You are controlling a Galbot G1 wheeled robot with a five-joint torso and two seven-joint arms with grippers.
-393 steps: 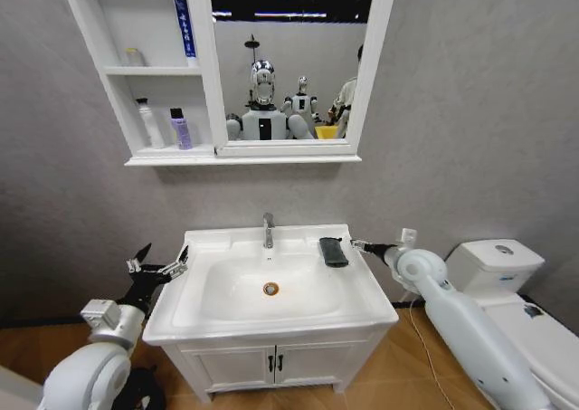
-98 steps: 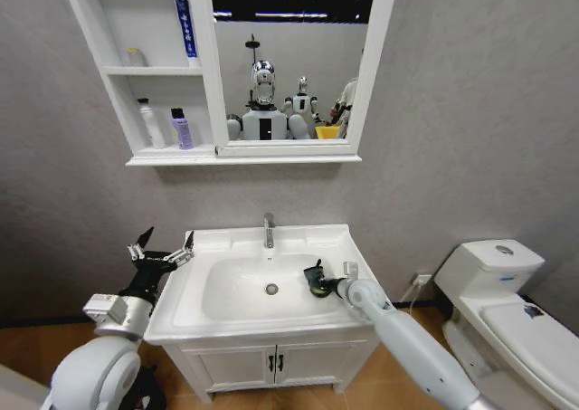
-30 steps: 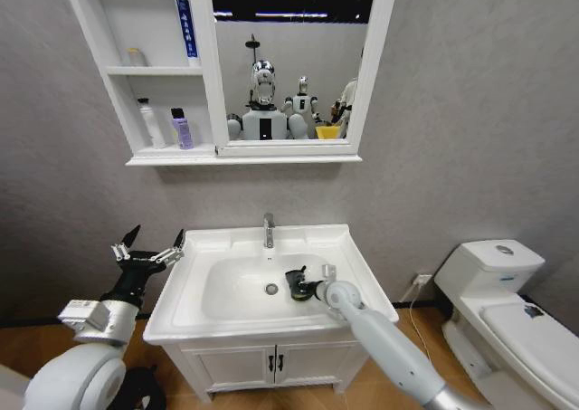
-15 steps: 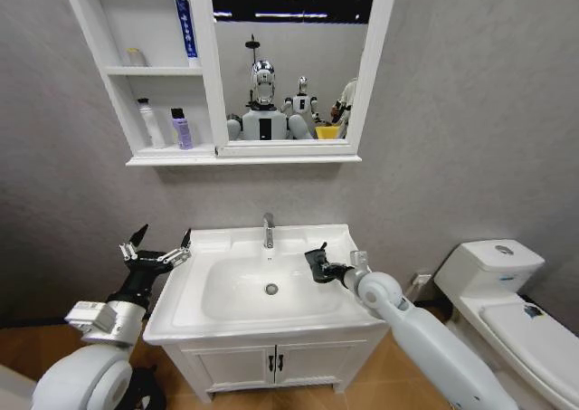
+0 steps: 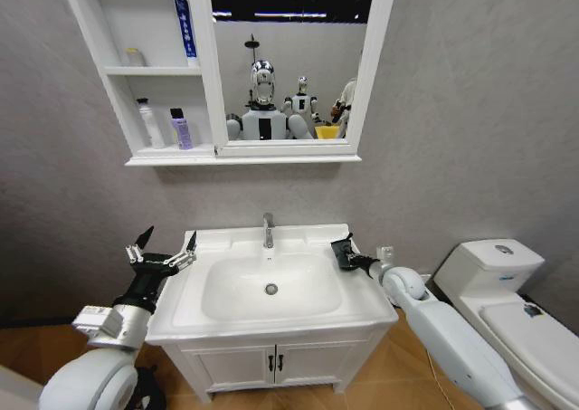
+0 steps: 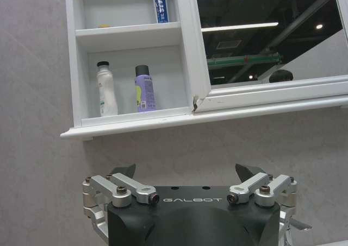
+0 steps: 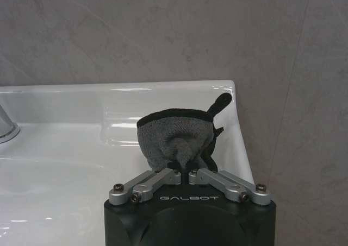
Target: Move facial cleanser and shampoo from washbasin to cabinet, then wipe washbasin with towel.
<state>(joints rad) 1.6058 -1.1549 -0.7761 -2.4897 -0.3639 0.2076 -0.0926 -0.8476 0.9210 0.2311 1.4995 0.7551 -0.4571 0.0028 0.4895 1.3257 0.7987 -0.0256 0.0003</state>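
Grey wall backed the washbasin [image 5: 226,321], where the right end effector [image 5: 344,252] (clamped on the towel [image 7: 176,137]) hovered at the rim's three o'clock after the wipe, seemingly about to let go, while the left end effector [image 5: 163,252] waited spread apart at nine o'clock.

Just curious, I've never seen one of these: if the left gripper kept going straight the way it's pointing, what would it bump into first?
Probably the grey wall just under the cabinet. The left gripper, fingers open, points up toward it with nothing between; depth is hard to judge.
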